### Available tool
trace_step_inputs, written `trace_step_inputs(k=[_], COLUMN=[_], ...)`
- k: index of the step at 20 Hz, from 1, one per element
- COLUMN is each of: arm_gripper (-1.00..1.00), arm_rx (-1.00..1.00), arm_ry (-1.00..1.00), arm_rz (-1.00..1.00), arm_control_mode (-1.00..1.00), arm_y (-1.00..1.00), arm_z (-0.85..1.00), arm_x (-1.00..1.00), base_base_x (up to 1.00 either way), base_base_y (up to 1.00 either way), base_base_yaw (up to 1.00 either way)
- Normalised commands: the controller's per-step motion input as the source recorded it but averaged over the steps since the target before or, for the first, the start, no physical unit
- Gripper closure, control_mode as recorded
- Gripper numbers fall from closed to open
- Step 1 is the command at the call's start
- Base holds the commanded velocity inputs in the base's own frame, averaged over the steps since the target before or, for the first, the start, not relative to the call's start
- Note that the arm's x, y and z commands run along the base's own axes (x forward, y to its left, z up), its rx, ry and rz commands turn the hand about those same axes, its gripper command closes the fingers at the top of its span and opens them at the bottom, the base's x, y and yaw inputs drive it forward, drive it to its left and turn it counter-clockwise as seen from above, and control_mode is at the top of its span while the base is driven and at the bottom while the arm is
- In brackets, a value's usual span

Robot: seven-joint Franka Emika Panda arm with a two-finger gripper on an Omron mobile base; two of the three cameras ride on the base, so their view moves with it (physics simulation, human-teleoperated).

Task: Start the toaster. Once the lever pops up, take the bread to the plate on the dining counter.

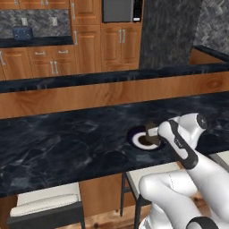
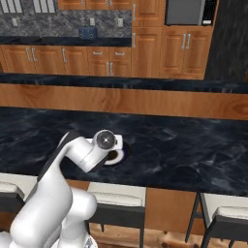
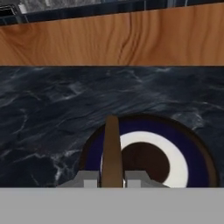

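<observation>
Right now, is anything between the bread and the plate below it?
Nothing visible. The gripper holds the bread on edge directly over the plate, whose white ring lies bare on the dining counter.

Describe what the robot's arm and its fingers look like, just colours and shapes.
The arm is glossy white, built of thick rounded segments with dark bands at the joints. A round grey cap with a small mark closes the wrist joint. In the hand view the gripper shows two small blocky grey fingers.
</observation>
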Motion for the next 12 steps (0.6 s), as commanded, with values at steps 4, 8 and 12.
trace_step_inputs(k=[4,8,12], arm_gripper=[1.0,1.0,1.0], arm_rx=[0.0,0.0,0.0], arm_ry=[0.0,0.0,0.0], arm_rz=[0.0,0.0,0.0], arm_control_mode=[-1.0,-1.0,-1.0], arm_y=[0.0,0.0,0.0], arm_z=[-0.13,-0.07,0.0], arm_x=[0.23,0.17,0.0], base_base_x=[0.0,0.0,0.0], base_base_y=[0.0,0.0,0.0], base_base_yaw=[0.0,0.0,0.0])
